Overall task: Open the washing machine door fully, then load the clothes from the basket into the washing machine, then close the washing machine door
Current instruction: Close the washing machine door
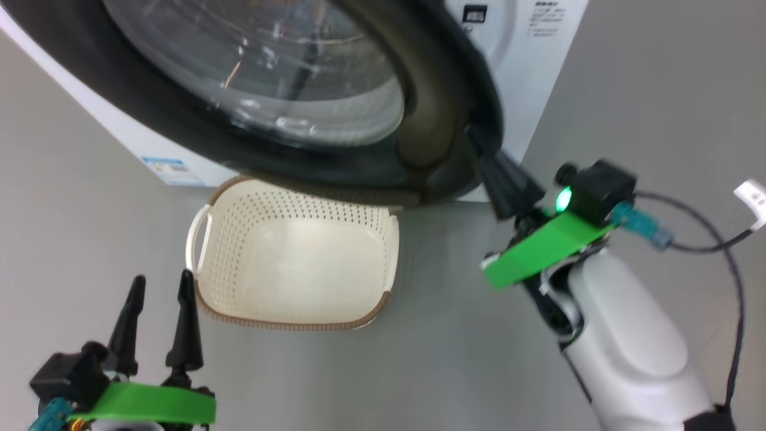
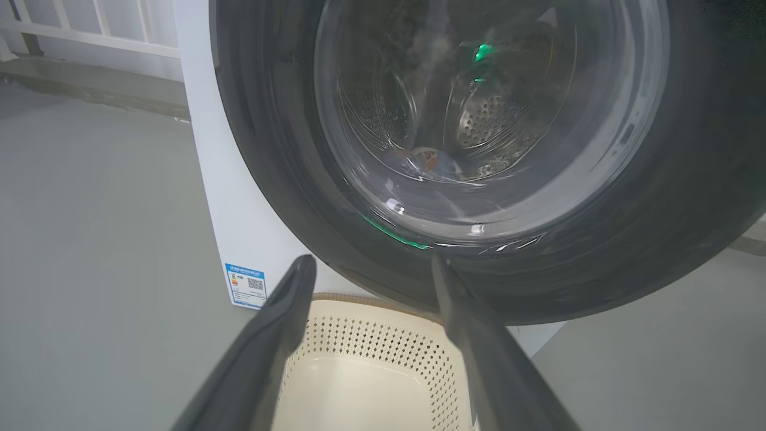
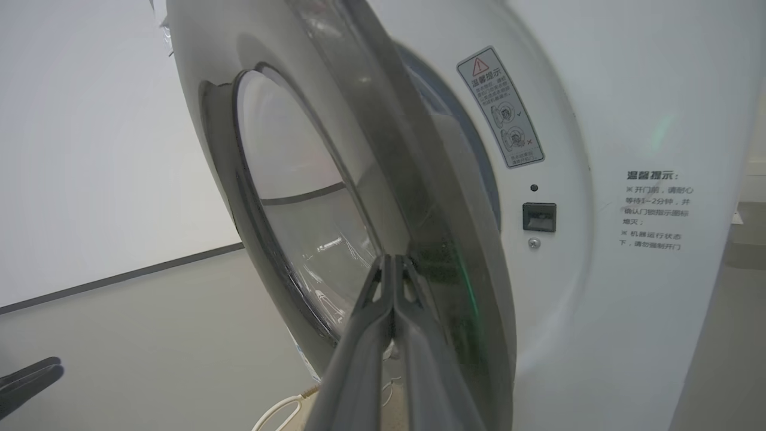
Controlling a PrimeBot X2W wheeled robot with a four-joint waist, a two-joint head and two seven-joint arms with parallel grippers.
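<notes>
We had right gripper [image 3: 392, 263] pressed together at the rim of the washing machine door [image 1: 446, 90], which stood ajar. Left gripper [image 1: 161, 286] spread near the empty basket [image 1: 287, 326], clothes [image 2: 428, 160] in the drum [image 2: 491, 114]. Risk was tips skidding off the glossy rim, door not latching.

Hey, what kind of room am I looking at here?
Probably a laundry area: a white front-loading washing machine, a perforated basket before it and a plain grey floor.
</notes>
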